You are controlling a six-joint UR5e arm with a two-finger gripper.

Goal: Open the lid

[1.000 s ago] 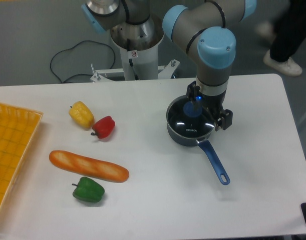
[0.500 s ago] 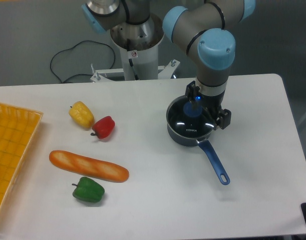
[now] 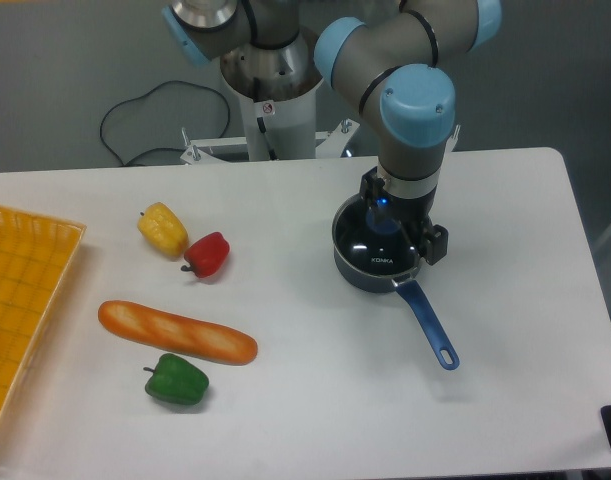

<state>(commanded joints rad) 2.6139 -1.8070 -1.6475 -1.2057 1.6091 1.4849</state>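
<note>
You had the round clear glass lid (image 3: 377, 245) with its blue knob seated on the dark blue long-handled saucepan (image 3: 385, 270) — the gripper (image 3: 387, 222) sat directly above that knob, and the lid stayed on the pan. Its jaws stood wide open, not holding the knob.

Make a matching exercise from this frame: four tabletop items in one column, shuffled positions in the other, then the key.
Items
1. lid
2. green pepper
3. yellow pepper
4. woven tray

Positions
A. at the table's left edge
B. on the saucepan, under the gripper
C. in front of the bread loaf, nearest the camera
D. touching the red pepper, on its far-left side

Pairs: 1-B, 2-C, 3-D, 4-A
</note>
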